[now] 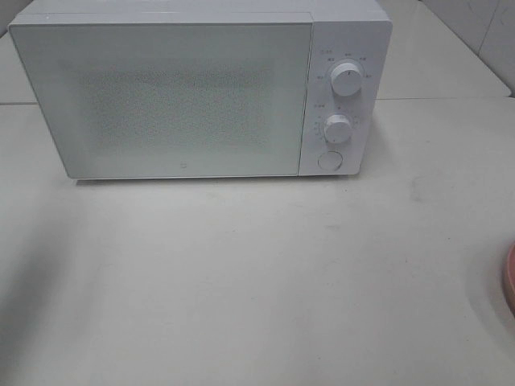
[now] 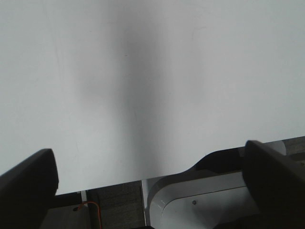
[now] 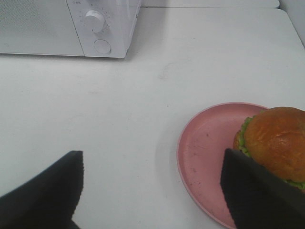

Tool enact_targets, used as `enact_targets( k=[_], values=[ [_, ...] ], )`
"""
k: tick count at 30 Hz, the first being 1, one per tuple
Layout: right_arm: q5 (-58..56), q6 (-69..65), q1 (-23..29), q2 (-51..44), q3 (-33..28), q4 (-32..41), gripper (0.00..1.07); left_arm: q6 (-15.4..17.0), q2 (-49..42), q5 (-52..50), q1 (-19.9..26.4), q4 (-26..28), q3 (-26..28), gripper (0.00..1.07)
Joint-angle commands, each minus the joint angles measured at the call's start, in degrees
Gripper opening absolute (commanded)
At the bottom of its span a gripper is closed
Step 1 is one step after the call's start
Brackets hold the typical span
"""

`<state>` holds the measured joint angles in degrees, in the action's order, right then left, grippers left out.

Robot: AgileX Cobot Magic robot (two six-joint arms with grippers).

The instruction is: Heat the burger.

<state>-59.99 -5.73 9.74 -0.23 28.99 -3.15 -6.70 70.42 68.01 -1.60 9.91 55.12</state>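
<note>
The burger (image 3: 277, 138), with a glossy brown bun and green lettuce, sits on a round pink plate (image 3: 205, 148) in the right wrist view. My right gripper (image 3: 152, 162) is open and holds nothing; one of its fingers (image 3: 252, 195) overlaps the plate's near rim in that view, and the burger's lower edge too. The white microwave (image 1: 185, 88) stands at the back of the table with its door shut. In the left wrist view my left gripper (image 2: 150, 157) is wide open over bare table near the table's edge. Neither gripper shows in the exterior high view.
The microwave's panel carries two knobs (image 1: 346, 79) (image 1: 338, 127) and a round button (image 1: 329, 160). Only a sliver of the pink plate (image 1: 510, 277) shows at the right edge of the high view. The white table (image 1: 241, 273) stretches in front of the microwave.
</note>
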Motion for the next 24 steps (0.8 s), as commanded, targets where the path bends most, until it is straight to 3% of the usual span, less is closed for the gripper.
enact_targets(
  k=[1,19,24],
  values=[
    [0.6,0.6,-0.4,-1.5,0.0,-0.1,0.76,0.7,-3.2,2.7,2.6,0.7,-1.0,1.01],
    [0.6,0.6,-0.4,-1.5,0.0,-0.1,0.76,-2.2,-37.4,-11.2,3.1,-0.4,-24.7,1.01],
    [0.6,0.6,-0.4,-1.5,0.0,-0.1,0.76,-2.2,-46.7,-10.9,3.1,-1.8,-25.0,1.01]
  ],
)
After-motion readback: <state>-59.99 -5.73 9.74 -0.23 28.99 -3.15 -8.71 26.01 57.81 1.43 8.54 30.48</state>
